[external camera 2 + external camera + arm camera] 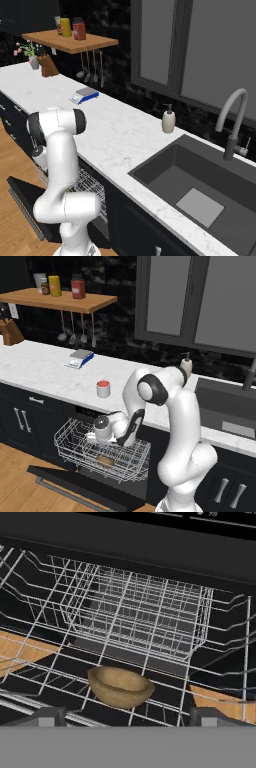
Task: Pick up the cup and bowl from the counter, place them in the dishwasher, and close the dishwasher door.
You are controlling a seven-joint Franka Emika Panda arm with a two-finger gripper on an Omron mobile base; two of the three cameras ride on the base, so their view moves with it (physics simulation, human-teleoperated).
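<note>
Arm [175,421] bent forward and down, fingers [50,716] spread wide, nothing between them.

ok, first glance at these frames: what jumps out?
The big white arm, bent down from the counter into the pulled-out wire rack of the open dishwasher. The end effector stands open just above a wooden bowl lying in that rack. Then the red-topped cup, alone near the counter's front edge above the dishwasher.
</note>
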